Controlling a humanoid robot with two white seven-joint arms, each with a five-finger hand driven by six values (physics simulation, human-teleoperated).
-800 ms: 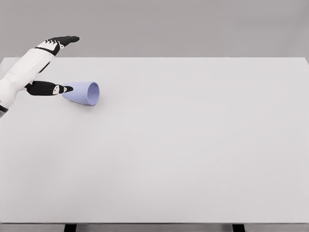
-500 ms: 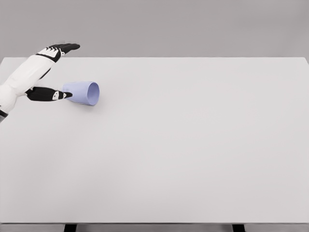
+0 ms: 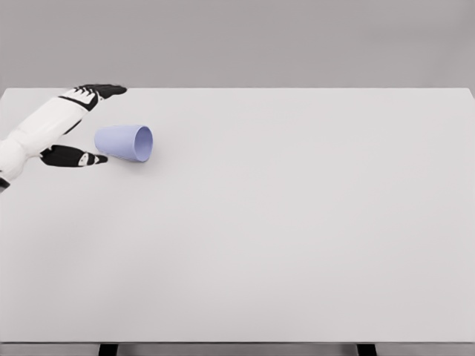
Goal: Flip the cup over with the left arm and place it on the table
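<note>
A pale lavender cup [image 3: 125, 142] lies on its side on the white table [image 3: 282, 222], at the far left, its mouth facing right. My left hand [image 3: 104, 124] is spread open around the cup's closed end: the fingers [image 3: 104, 90] reach past it on the far side, and the thumb [image 3: 74, 156] lies on the near side, just left of the base. The hand holds nothing. My white forearm [image 3: 41, 130] comes in from the left edge. The right arm does not show.
The table's front edge [image 3: 237, 343] runs along the bottom of the view, with two dark legs under it. A plain grey wall stands behind the table.
My left hand has come down toward the table. The thumb has dropped from the cup's base to the near side. The cup has not moved.
</note>
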